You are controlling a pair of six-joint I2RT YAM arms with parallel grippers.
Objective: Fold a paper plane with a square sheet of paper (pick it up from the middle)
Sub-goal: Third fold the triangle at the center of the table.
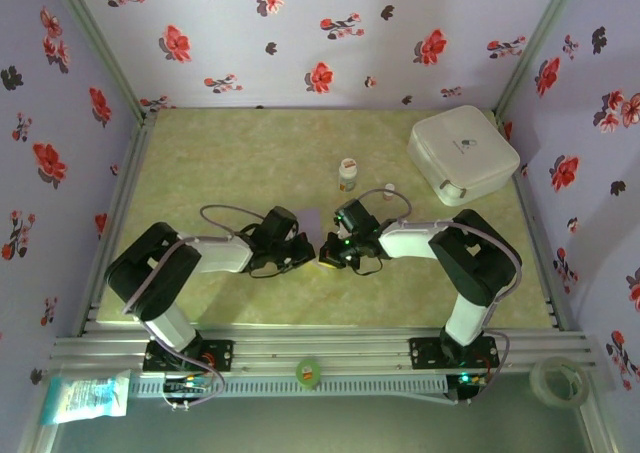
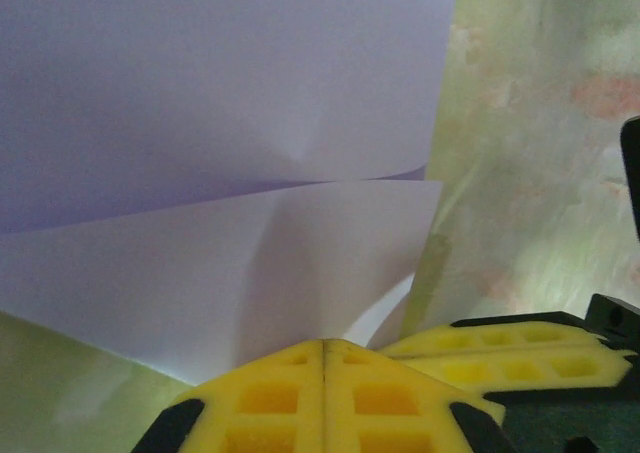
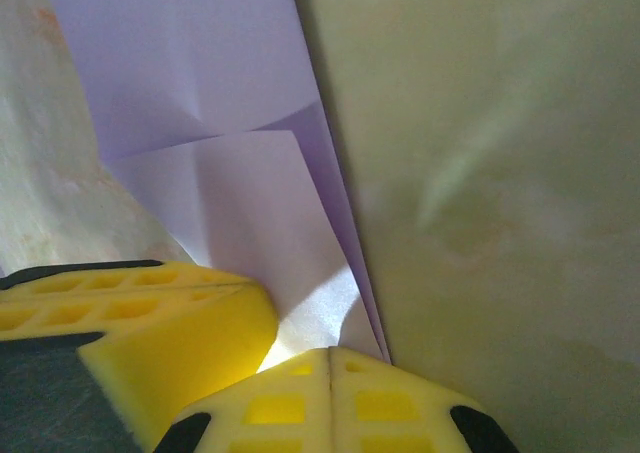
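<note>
The square sheet of paper (image 1: 312, 221) is pale lilac and lies partly folded at mid-table between both grippers. In the left wrist view the sheet of paper (image 2: 230, 173) shows a cross crease with a flap folded over it, and its near edge curls up into my left gripper (image 2: 325, 343), whose yellow fingers are shut on it. The right gripper's fingers (image 2: 500, 358) sit just beside. In the right wrist view the paper (image 3: 220, 173) has doubled layers along its right edge and runs into my right gripper (image 3: 330, 351), which is also shut on it. The left gripper's fingers (image 3: 150, 313) touch alongside.
A white rounded box (image 1: 463, 153) stands at the back right. Two small bottles (image 1: 347, 174) (image 1: 388, 189) stand just behind the grippers. A green tape roll (image 1: 308, 372), a clear tape roll (image 1: 556, 380) and a packet (image 1: 85, 395) lie off the table's front edge.
</note>
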